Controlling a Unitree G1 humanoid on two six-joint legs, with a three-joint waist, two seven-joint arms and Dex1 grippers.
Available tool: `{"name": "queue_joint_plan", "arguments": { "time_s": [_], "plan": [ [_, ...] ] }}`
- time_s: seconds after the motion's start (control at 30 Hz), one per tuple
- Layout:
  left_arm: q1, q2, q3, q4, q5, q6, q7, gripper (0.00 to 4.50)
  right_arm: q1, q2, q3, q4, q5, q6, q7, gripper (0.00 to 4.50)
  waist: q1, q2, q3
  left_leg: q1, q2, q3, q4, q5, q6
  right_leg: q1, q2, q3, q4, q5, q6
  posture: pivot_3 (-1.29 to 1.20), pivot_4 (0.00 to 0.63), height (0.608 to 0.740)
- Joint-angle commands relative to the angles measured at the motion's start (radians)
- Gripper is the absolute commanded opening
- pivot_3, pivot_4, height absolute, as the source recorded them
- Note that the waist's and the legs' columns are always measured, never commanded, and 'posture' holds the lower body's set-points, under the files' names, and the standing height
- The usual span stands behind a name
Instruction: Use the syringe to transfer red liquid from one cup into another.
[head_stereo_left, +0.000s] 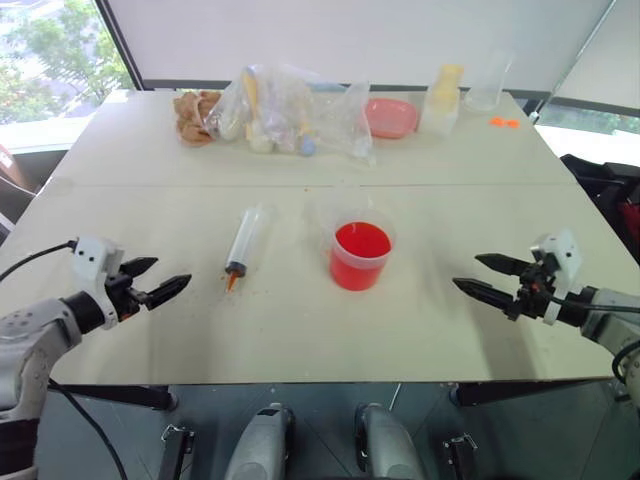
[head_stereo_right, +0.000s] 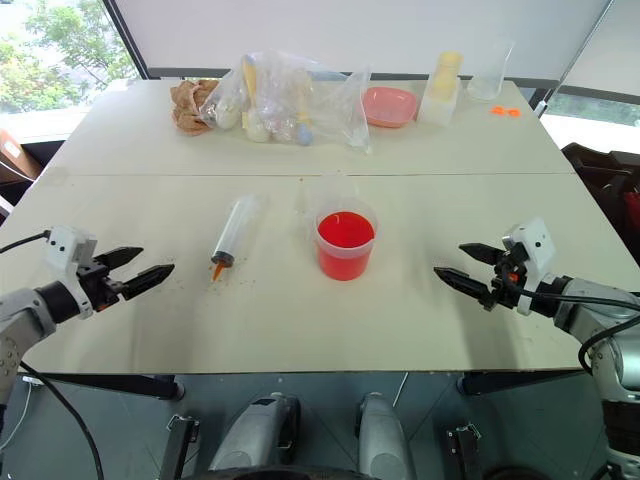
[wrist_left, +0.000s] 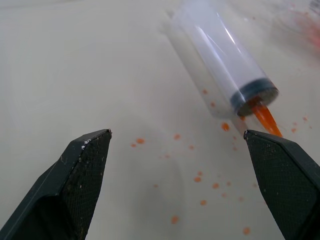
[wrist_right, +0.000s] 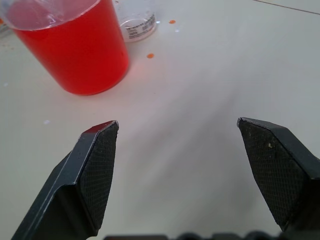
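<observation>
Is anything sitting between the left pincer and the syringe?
Nothing visible. The left pincer is open, with bare table and small orange spatters between it and the syringe.

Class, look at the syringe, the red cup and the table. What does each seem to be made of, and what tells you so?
Syringe: probably clear glossy plastic; the table shows through its barrel, and highlights run along it. Its dark band looks like rubber.
Red cup: likely thin translucent plastic; the red liquid shows through its wall.
Table: smooth matt off-white top, possibly laminate; the pictures leave that open.
</observation>
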Motion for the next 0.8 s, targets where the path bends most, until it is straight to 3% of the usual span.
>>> {"name": "queue_joint_plan", "arguments": {
  "time_s": [0.03,0.5,0.8],
  "plan": [
    [-0.001,0.006,0.000,-0.048,-0.021,0.006,-0.019,4.45,-0.004,-0.017,-0.031,-0.039,0.015,0.003,0.002,3.98,0.000,0.000,0.000,0.000,0.000,0.000,0.000,0.000,0.000,0.000,0.000,0.000,0.000,0.000,0.000,0.00,0.150,0.737],
    [0.004,0.014,-0.006,-0.092,0.014,0.006,0.016,4.45,-0.017,-0.013,-0.010,-0.029,-0.020,-0.011,-0.010,3.98,0.000,0.000,0.000,0.000,0.000,0.000,0.000,0.000,0.000,0.000,0.000,0.000,-0.001,0.000,-0.001,0.00,0.150,0.737],
    [-0.030,0.097,-0.008,-0.080,0.046,0.029,0.004,4.45,-0.016,-0.012,-0.012,-0.019,-0.046,-0.024,-0.013,3.98,0.000,0.000,0.000,0.000,0.000,0.000,0.000,0.000,0.000,0.000,0.000,0.000,-0.002,0.001,-0.001,0.00,0.150,0.737]
  ]
}}
